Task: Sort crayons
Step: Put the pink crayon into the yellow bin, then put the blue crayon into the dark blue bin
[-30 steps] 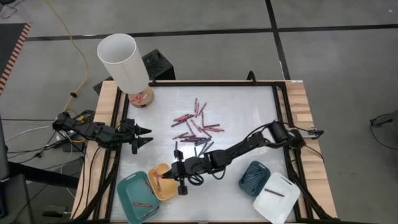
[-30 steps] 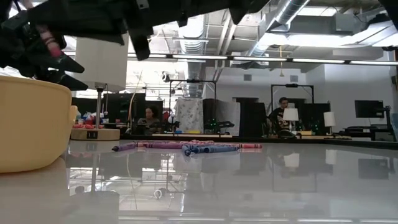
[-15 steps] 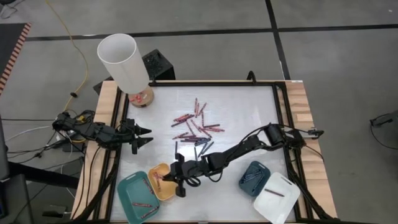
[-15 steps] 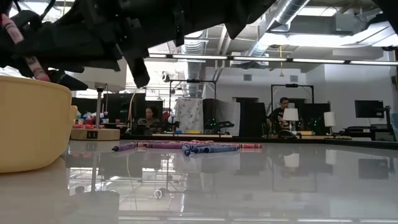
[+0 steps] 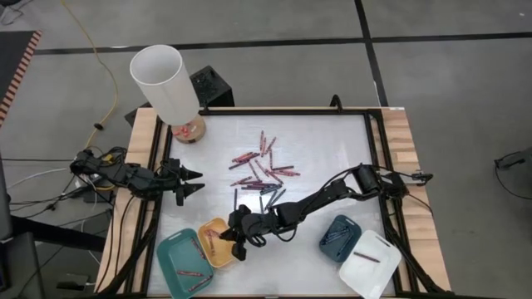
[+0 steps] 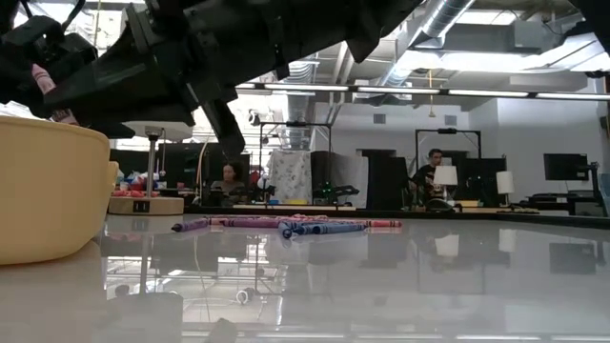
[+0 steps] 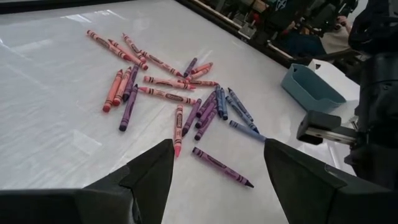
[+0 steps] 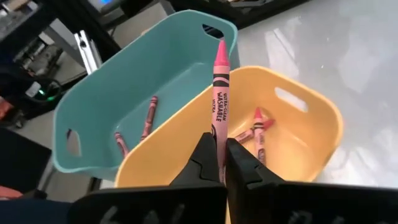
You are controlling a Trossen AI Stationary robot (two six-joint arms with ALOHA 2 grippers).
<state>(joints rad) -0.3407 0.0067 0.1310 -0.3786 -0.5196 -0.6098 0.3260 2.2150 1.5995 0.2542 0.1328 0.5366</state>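
Note:
Loose crayons [image 5: 262,170] in red, pink, purple and blue lie scattered mid-table, and show in the left wrist view as the same pile [image 7: 168,87]. My right gripper [image 5: 235,242] reaches across to the near left. It is shut on a pink crayon [image 8: 219,81] above the yellow tray [image 5: 218,242], which lies beside the teal tray [image 5: 184,262]. The yellow tray [image 8: 311,124] holds a few reddish crayons [image 8: 258,127], and the teal tray [image 8: 124,93] holds three [image 8: 149,109]. My left gripper [image 5: 193,183] waits open at the table's left edge. My right gripper pinches the pink crayon's wrapped body near its blunt end [image 8: 217,134] between its two fingertips. The fingers slant down from the table's right side. The crayon sticks out past the fingertips with its pointed tip [image 8: 221,46] away, lifted clear above the yellow tray.
A dark blue tray [image 5: 338,235] and a white tray [image 5: 369,263], each with crayons, sit at the near right. A white lamp [image 5: 162,83] stands at the far left corner. A black frame [image 5: 378,158] borders the white table top.
My right gripper has rolled about its own axis and sunk a little over the yellow tray, staying shut. The pink crayon has turned with it and remains clear of the tray.

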